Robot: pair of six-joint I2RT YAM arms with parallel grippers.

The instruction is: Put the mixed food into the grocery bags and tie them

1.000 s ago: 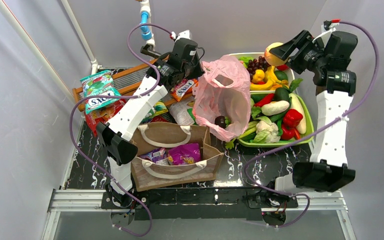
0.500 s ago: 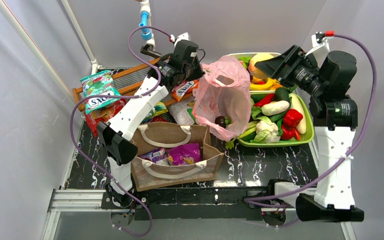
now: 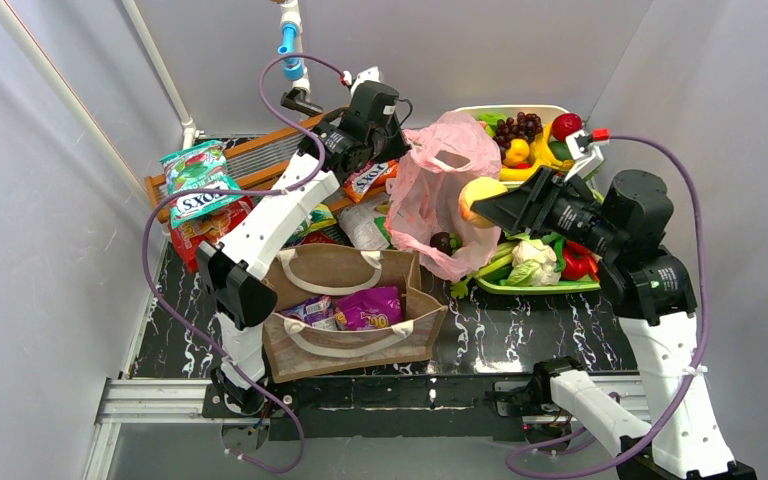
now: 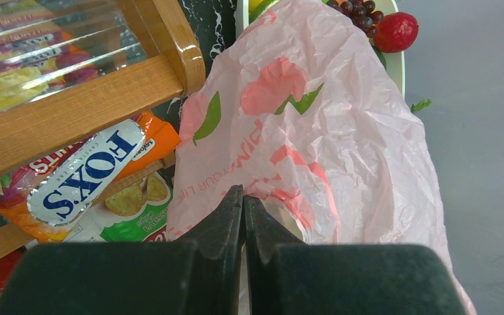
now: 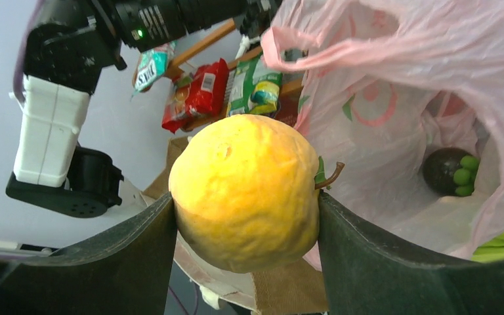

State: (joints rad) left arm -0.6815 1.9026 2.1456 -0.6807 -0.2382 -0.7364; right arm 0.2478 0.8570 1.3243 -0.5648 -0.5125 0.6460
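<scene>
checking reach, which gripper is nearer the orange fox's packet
Left. The left gripper pinches the pink bag beside the Fox's packet; right gripper holds the yellow fruit on the bag's other side.

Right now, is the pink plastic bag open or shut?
Open: the pink plastic bag gapes, a dark fruit visible inside; the left gripper pinches its rim.

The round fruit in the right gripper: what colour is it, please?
The round toy fruit is yellow-orange; right wrist view.

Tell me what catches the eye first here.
A large yellow-orange fruit, clamped in the fingers of the right gripper, hangs at the mouth of the pink bag. The left gripper pinches that bag's rim, and right of it sits a green tray heaped with toy vegetables.
</scene>
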